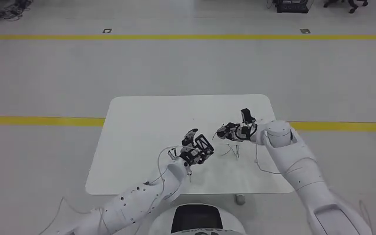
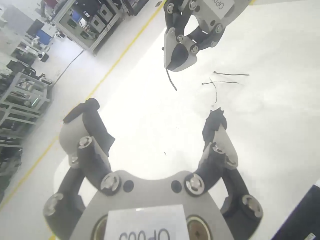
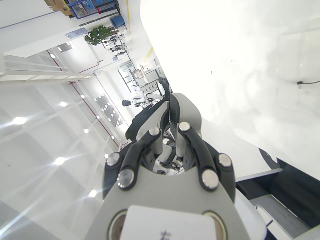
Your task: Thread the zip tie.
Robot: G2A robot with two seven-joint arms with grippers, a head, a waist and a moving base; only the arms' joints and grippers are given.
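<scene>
Near the upper middle of the left wrist view, the right gripper (image 2: pixel 178 62) pinches a thin black zip tie (image 2: pixel 171 79), and the tie's end hangs down. Lower in that frame, the left gripper (image 2: pixel 150 119) is spread wide and holds nothing. The floppy end may bend away or slip if it is grabbed off-center. That view makes the tie plain, and the top view tells how near the grippers are.

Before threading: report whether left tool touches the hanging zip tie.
Apart. Left wrist view shows a gap between left tool and zip tie held by right tool.

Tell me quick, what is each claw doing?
Left gripper: open, empty.
Right gripper: shut on the thin black plastic zip tie.
</scene>
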